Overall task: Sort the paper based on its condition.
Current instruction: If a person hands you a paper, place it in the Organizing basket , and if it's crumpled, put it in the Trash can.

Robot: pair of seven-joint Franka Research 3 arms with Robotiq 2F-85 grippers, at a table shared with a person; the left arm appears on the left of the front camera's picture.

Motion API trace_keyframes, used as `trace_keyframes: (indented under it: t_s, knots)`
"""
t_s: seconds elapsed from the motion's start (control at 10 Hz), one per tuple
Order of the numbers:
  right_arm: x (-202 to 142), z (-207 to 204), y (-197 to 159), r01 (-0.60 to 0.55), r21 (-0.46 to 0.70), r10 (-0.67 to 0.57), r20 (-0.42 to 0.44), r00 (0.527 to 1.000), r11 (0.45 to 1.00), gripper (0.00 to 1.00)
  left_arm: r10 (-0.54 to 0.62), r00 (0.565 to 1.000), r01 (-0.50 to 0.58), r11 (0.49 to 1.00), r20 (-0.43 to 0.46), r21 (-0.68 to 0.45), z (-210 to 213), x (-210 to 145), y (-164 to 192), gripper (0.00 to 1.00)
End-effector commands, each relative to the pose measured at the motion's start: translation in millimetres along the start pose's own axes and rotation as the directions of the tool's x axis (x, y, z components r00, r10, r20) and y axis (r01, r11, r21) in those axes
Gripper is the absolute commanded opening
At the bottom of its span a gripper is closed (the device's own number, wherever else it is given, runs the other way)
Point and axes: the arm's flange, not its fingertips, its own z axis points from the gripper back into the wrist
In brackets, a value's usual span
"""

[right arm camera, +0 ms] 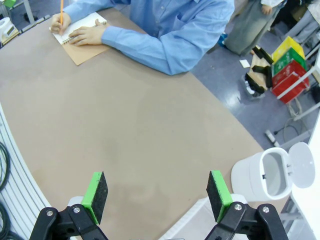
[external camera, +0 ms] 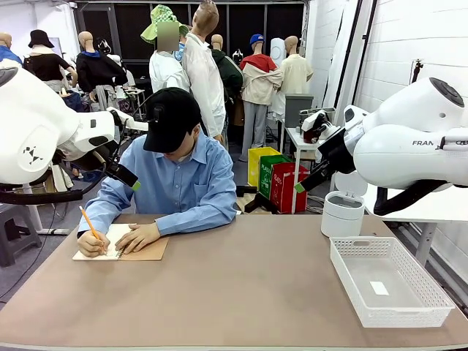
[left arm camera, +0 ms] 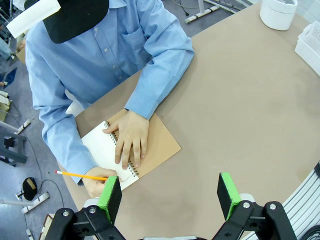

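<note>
Your left gripper (left arm camera: 170,196) hangs above the counter (left arm camera: 240,100) with its pads apart and nothing between them. Just past its left pad lies the white page (left arm camera: 99,146) of a spiral notebook (left arm camera: 161,145). The person presses one hand (left arm camera: 131,138) flat on it and holds a pencil (left arm camera: 80,175) in the other. Your right gripper (right arm camera: 157,192) is also spread wide and empty. It hangs over bare counter near the white bin (right arm camera: 265,175) and the mesh basket (external camera: 431,294). That page sits well apart from it, at the far corner of the counter.
</note>
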Motion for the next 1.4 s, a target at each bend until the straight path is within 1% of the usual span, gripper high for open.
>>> trace_keyframes:
  t_s: [0.0, 1.3]
  knots:
    - [0.1, 0.4, 0.3, -0.009, -0.004, 0.009, -0.004, 1.0, 1.0, 1.0, 0.0, 1.0, 0.0, 1.0, 0.003, 0.002, 1.3, 0.1, 0.3, 1.0]
    - [0.1, 0.4, 0.3, -0.009, -0.004, 0.009, -0.004, 1.0, 1.0, 1.0, 0.0, 1.0, 0.0, 1.0, 0.003, 0.002, 1.3, 0.1, 0.3, 1.0]
